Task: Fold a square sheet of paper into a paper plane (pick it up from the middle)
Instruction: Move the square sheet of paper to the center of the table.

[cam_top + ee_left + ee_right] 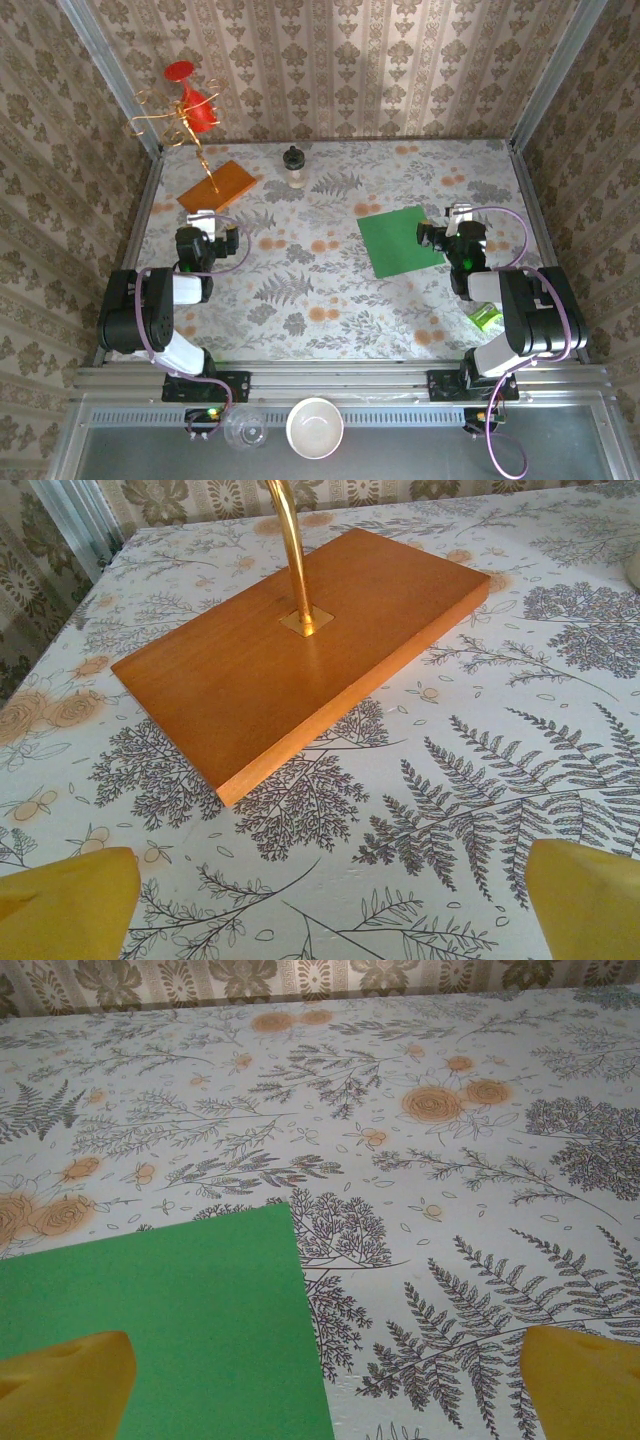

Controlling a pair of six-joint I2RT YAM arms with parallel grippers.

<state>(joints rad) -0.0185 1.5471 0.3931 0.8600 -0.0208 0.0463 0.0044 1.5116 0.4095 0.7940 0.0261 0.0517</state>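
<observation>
The square sheet of paper [400, 240] lies flat and unfolded on the flowered tabletop, right of centre; it is bright green and matte. In the right wrist view the sheet [170, 1320] covers the lower left, and its right edge runs between the yellow fingers [65, 1385]. My right gripper [447, 228] [325, 1385] is open over that right edge, holding nothing. My left gripper [203, 225] [325, 900] is open at the left side above bare table, just short of the orange-brown board [300, 650]. A paper plane is out of view.
The board [217, 185] carries a gold wire stand with red pieces [190, 105]. A small dark-capped jar [293, 165] stands at the back. A glossy lime-green object [485, 318] lies by the right arm. A white bowl [315, 428] and a clear glass [245, 430] sit on the front ledge.
</observation>
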